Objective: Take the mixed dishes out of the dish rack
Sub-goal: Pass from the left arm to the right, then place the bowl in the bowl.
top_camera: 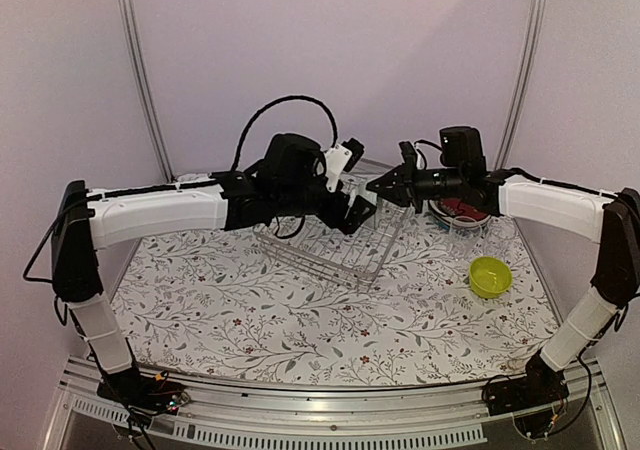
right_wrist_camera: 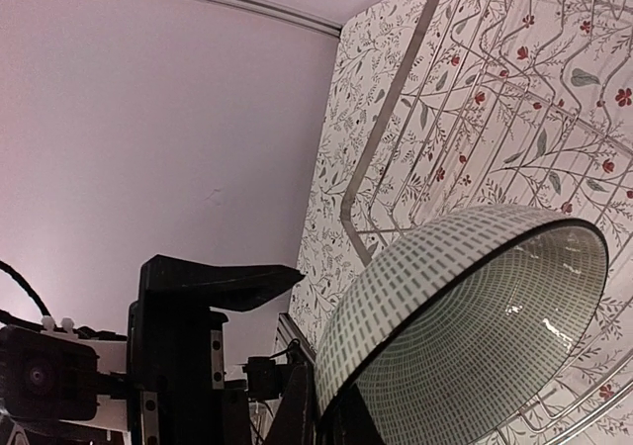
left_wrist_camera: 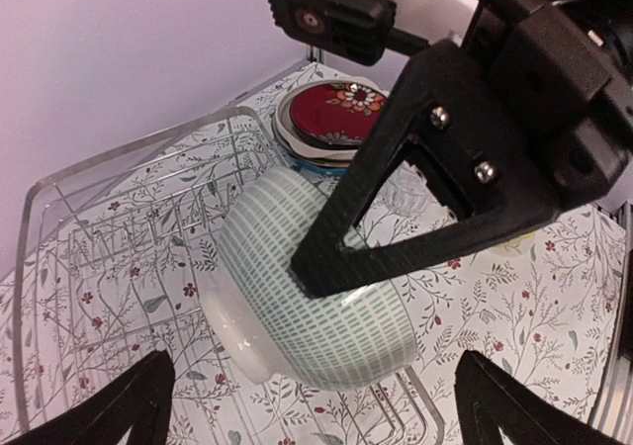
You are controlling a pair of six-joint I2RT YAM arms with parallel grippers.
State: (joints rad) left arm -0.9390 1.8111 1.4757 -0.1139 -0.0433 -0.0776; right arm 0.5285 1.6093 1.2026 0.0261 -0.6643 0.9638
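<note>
Now pale bowl (left_wrist_camera: 259,259) in dish rack (left_wrist_camera: 119,154), right claw (left_wrist_camera: 313,272) gripping it, left claw (left_wrist_camera: 318,410) wide

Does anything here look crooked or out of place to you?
Only the striped bowl: it is tipped on its side at the dish rack, its rim pinched by the right gripper. Nothing looks spilled or broken.

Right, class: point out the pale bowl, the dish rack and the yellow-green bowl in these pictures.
pale bowl (left_wrist_camera: 336,341): left wrist view, on its lined outer wall.
dish rack (top_camera: 325,262): top external view, on its near wire wall.
yellow-green bowl (top_camera: 490,276): top external view, on its inside.
</note>
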